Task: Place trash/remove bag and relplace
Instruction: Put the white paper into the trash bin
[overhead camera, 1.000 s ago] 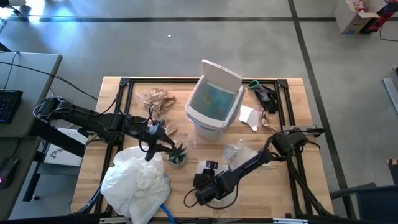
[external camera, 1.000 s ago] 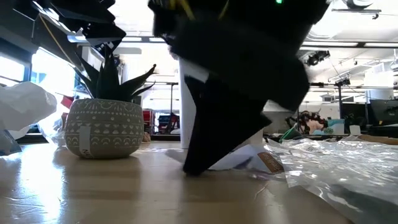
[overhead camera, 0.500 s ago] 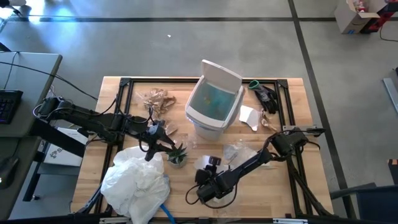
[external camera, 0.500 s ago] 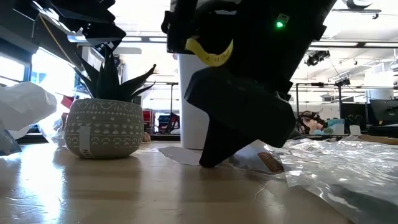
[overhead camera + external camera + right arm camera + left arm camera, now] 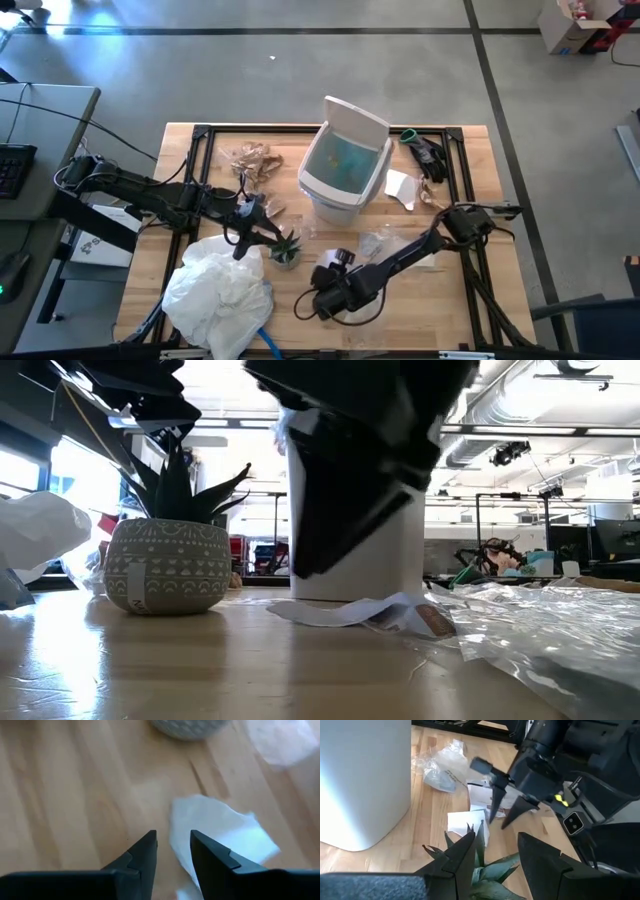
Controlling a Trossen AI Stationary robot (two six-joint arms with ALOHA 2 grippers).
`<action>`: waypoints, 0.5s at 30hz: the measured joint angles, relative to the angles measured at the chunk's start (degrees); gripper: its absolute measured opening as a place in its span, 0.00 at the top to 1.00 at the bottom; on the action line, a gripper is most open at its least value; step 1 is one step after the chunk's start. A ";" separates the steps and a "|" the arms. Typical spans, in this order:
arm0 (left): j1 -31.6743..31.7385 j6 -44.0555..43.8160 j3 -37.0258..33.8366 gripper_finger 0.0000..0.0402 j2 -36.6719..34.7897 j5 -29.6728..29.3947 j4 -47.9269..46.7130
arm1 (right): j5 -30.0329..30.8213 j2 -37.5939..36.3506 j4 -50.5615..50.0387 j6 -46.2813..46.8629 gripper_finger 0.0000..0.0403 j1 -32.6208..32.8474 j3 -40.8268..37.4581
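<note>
On the wooden worktop (image 5: 200,160), the right gripper (image 5: 172,851), fingers parted and empty, hovers above a white paper scrap (image 5: 220,835); flat paper may slip its pinch.

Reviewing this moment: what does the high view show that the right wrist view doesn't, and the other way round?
Only the high view: the white plastic bin with a light-blue liner, crumpled brown paper, a big crumpled white bag, and the left gripper beside the small green spiky plant. Only the right wrist view: the right gripper open, empty, close above the wood. Both: the flat white paper scrap and the wooden table.
</note>
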 joint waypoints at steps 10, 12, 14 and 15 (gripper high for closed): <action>-0.55 0.00 0.00 0.67 0.00 0.01 -0.11 | -1.52 0.38 1.40 1.53 0.74 -0.53 0.11; -0.82 0.01 0.00 0.67 0.00 0.02 -0.13 | -1.65 0.40 -1.68 3.72 0.74 -0.63 0.11; -0.92 0.06 0.00 0.67 0.00 0.02 -0.14 | -0.01 0.45 -4.82 5.11 0.74 -0.63 0.11; -0.92 0.04 0.00 0.67 0.00 0.00 -0.24 | 1.22 0.45 -6.45 6.47 0.74 -0.61 0.11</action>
